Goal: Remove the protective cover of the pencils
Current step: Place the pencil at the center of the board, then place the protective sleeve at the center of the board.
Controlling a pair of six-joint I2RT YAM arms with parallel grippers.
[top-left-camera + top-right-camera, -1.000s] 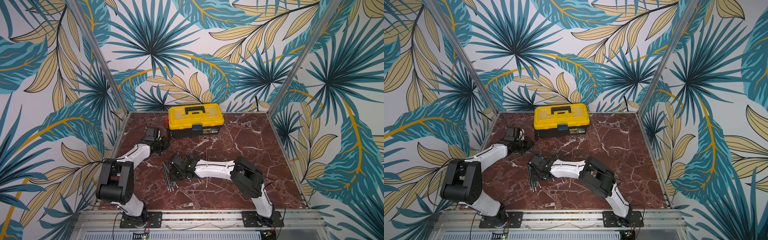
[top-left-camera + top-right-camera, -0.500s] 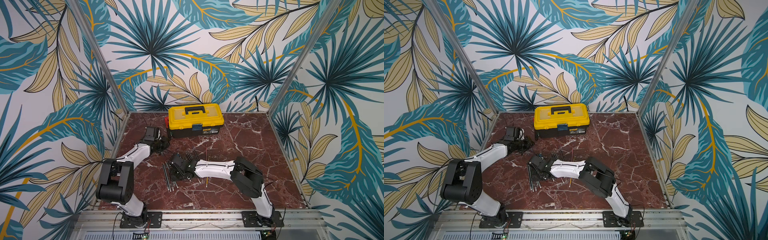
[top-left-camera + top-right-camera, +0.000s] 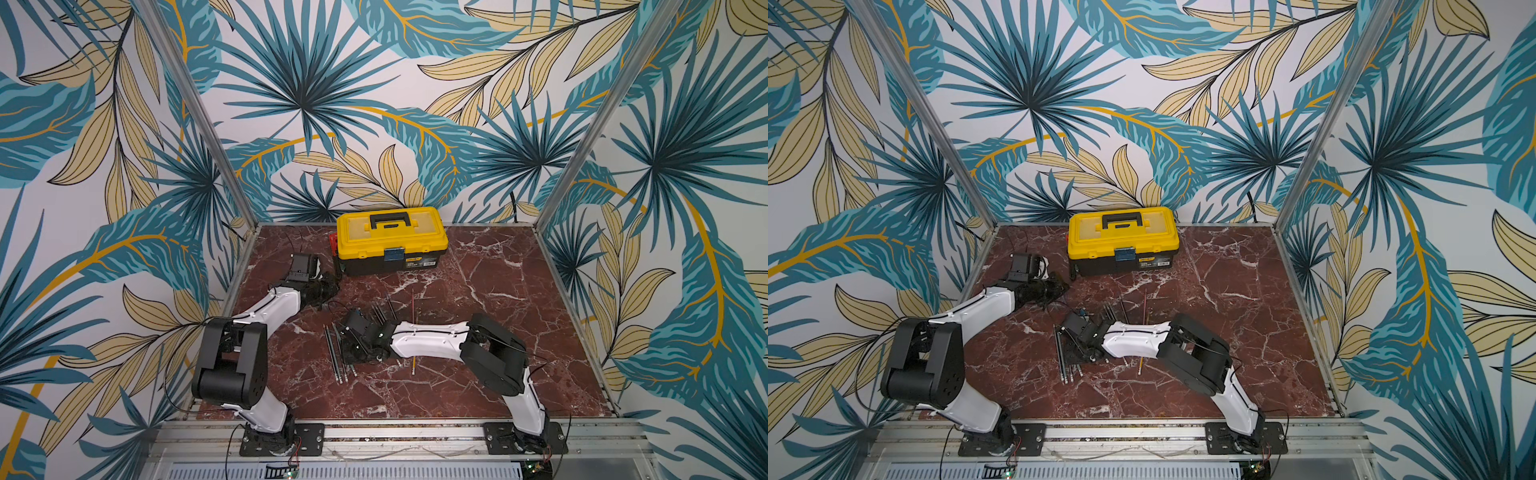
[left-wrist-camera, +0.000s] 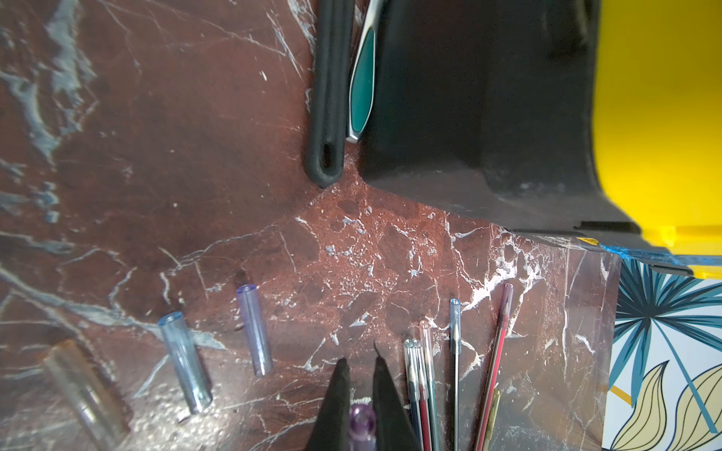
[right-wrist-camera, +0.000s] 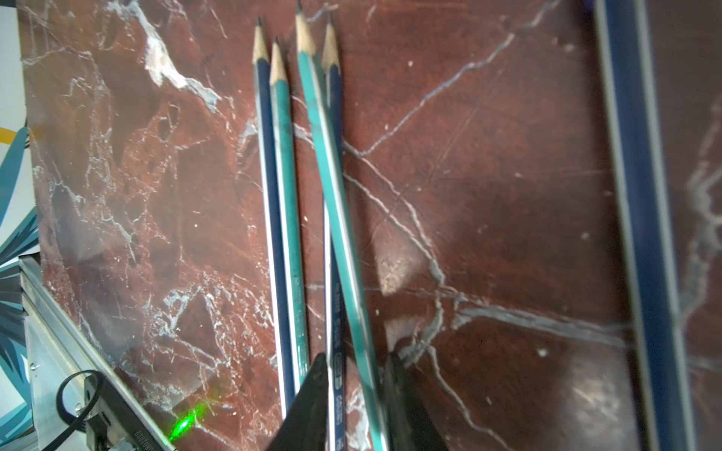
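Observation:
Several pencils [image 3: 336, 357] lie on the marble mid-table, also seen in the other top view as pencils [image 3: 1064, 358]. My right gripper [image 5: 357, 361] hovers low over bare-tipped ones, open, with a dark blue pencil [image 5: 336, 351] and a blurred teal pencil [image 5: 332, 187] between its fingers. My left gripper [image 4: 360, 365] is shut on a purple translucent protective cover [image 4: 361, 423]. It sits by the toolbox's front left corner, where the left gripper [image 3: 328, 289] shows in a top view. Three loose caps [image 4: 254, 330] lie beside it. Capped pencils [image 4: 455, 351] lie past its fingers.
A yellow and black toolbox [image 3: 390, 239] stands at the back. A black-handled tool [image 4: 330, 97] and a teal-handled tool [image 4: 363, 86] lie against its side. A red pencil [image 3: 412, 307] and a yellow pencil [image 3: 414, 365] lie near the right forearm. An aluminium rail [image 5: 58, 351] edges the table.

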